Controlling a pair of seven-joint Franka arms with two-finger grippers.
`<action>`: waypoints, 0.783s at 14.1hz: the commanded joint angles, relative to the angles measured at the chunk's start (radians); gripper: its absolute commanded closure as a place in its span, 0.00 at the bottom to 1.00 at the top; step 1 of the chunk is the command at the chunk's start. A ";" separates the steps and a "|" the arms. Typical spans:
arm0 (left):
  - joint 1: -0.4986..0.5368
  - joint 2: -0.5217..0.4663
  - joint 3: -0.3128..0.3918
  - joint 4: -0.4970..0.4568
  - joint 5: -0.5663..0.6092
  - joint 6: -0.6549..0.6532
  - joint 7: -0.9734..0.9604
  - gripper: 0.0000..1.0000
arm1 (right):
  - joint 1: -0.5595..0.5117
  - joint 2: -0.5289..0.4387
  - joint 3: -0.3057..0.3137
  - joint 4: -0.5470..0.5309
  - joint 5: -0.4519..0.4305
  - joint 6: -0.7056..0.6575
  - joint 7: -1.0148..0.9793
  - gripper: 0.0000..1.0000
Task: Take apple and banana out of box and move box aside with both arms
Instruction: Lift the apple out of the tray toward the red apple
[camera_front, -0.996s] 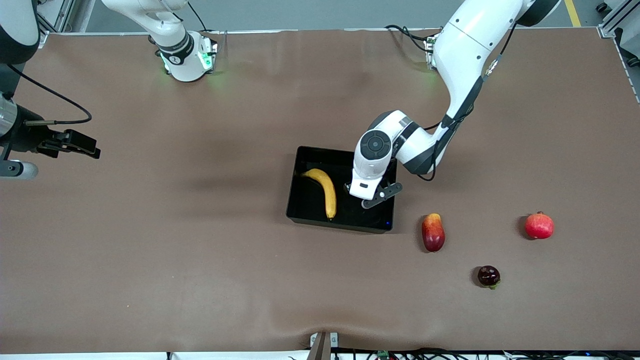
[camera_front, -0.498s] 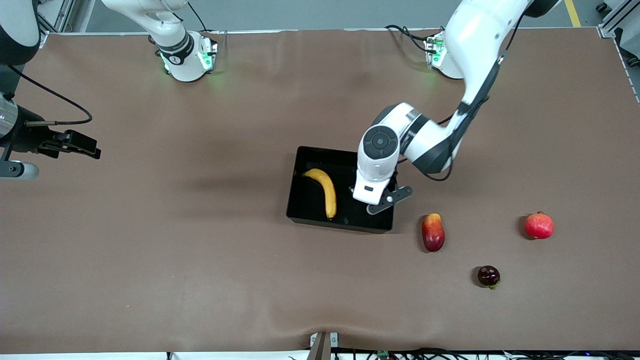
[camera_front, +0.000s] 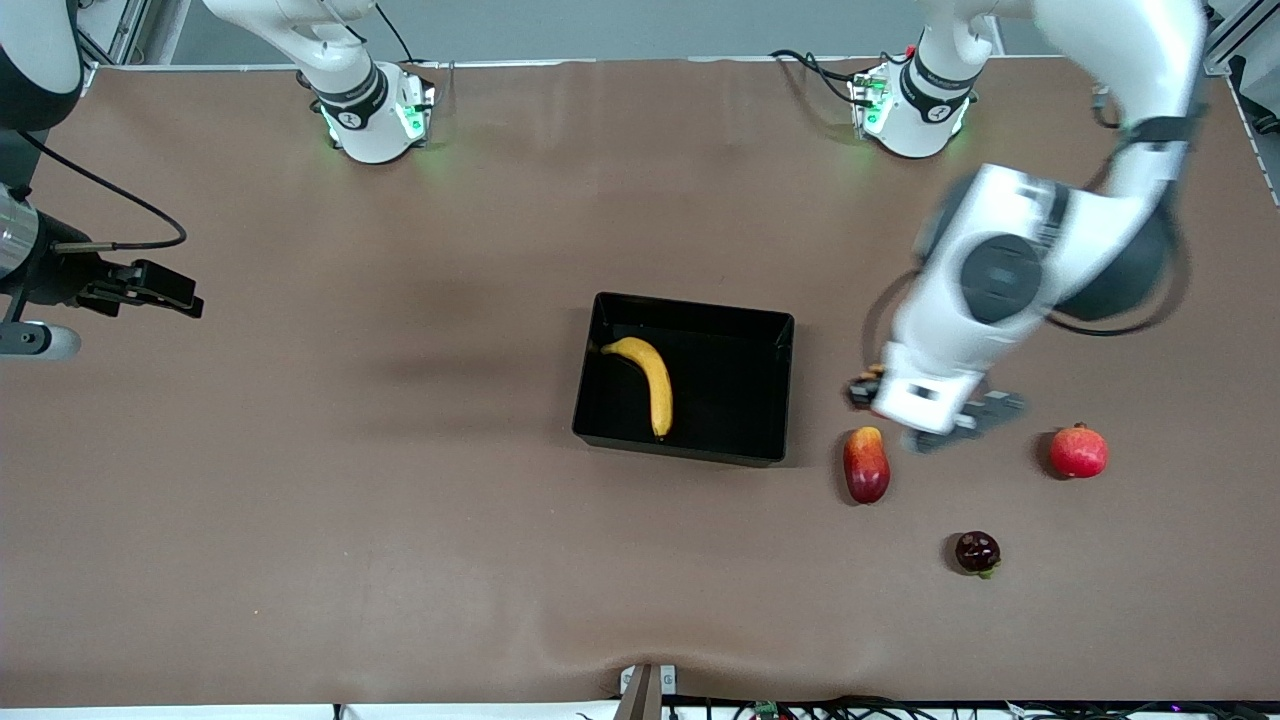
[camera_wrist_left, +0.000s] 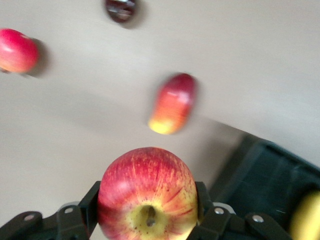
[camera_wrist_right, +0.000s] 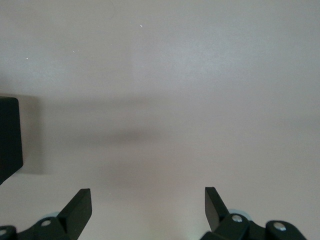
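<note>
while it hangs in the air over the tabletop, between the mango-like fruit and a round red fruit, the left gripper is seen clamped on the apple, a finger pressed against each side of it. in the left wrist view the apple's stem hollow faces the camera, and the mango-like fruit, the round red fruit and a dark purple fruit are shown on the table below. the black tray is set near the middle of the tabletop, and the banana lies in it, along the wall toward the right arm's end. the dark purple fruit lies nearer the front edge than the other loose fruits. the right gripper waits over bare tabletop at the right arm's end, its fingers spread wide and nothing held.
</note>
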 joint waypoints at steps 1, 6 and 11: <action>0.119 -0.038 -0.009 -0.101 -0.020 0.008 0.119 1.00 | 0.002 -0.001 -0.001 0.003 0.008 -0.003 -0.007 0.00; 0.324 -0.038 -0.009 -0.256 -0.018 0.169 0.311 1.00 | 0.022 0.004 -0.001 0.003 0.008 0.000 -0.005 0.00; 0.416 0.006 -0.007 -0.324 -0.004 0.321 0.448 1.00 | 0.027 0.035 -0.001 0.003 0.008 0.032 -0.004 0.00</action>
